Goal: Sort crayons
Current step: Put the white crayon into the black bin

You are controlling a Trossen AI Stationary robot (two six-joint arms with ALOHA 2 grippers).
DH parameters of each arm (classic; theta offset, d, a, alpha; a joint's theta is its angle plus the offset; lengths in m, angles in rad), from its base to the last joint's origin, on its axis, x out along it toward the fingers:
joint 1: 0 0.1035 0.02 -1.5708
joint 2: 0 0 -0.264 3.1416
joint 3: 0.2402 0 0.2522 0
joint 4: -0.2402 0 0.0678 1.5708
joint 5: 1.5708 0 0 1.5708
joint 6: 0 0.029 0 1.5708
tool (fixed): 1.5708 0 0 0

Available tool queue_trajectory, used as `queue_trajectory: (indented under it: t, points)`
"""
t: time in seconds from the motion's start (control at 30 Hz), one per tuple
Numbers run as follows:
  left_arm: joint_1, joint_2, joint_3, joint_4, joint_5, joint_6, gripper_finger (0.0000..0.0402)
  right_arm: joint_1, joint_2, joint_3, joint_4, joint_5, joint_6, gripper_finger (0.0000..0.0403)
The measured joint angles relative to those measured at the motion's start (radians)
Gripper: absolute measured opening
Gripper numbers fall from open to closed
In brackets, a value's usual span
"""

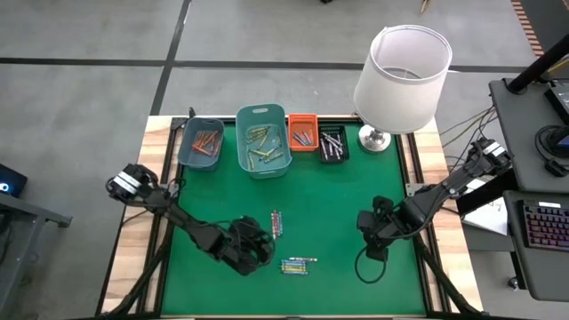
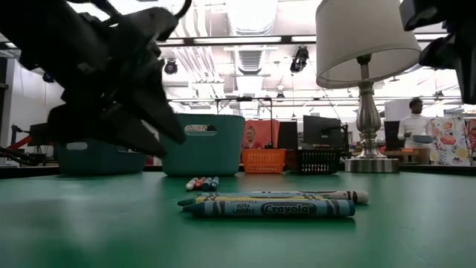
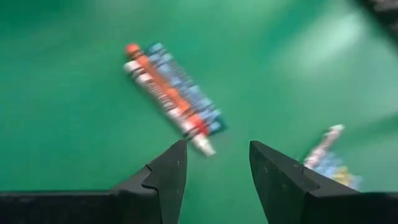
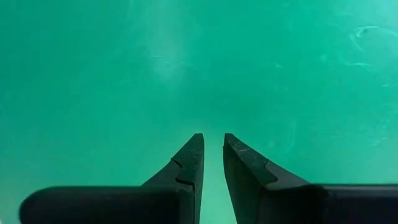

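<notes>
Two small clusters of crayons lie flat on the green mat. One cluster has orange, white and blue sticks side by side. The other lies nearer the front edge. My left gripper hovers open just left of both clusters, slanting down toward the first one, with nothing between its fingers. My right gripper points down over bare mat to the right. Only a narrow gap shows between its fingertips, and it holds nothing.
Along the far edge stand a small teal bin, a larger teal bin, an orange bin and a black bin, each with crayons inside. A white-shaded lamp stands at the far right corner.
</notes>
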Motion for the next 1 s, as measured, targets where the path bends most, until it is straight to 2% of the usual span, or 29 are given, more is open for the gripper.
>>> queue_trajectory:
  t: [0.13,0.3,0.53,0.77,0.9,1.0]
  points:
    - [0.010,0.017,0.053,-0.156,0.006,-0.043,0.0158,0.000,0.000,-0.011,0.003,0.065,0.000,0.0052]
    - [0.037,0.051,0.060,-0.157,0.042,-0.047,0.0158,0.000,0.000,-0.012,0.005,0.138,-0.001,0.0052]
    - [0.053,0.085,0.074,-0.152,0.027,-0.069,0.0158,0.000,0.000,-0.012,0.006,0.199,-0.007,0.0052]
    - [0.073,0.087,0.074,-0.153,-0.029,-0.070,0.0158,-0.001,0.000,-0.011,0.007,0.199,-0.007,0.0052]
    - [0.074,0.091,0.074,-0.142,-0.115,-0.070,0.0158,-0.001,0.000,-0.012,0.009,0.205,-0.009,0.0052]
    - [0.075,0.098,0.083,-0.144,-0.131,-0.069,0.0158,-0.001,0.000,-0.011,0.010,0.226,-0.011,0.0052]
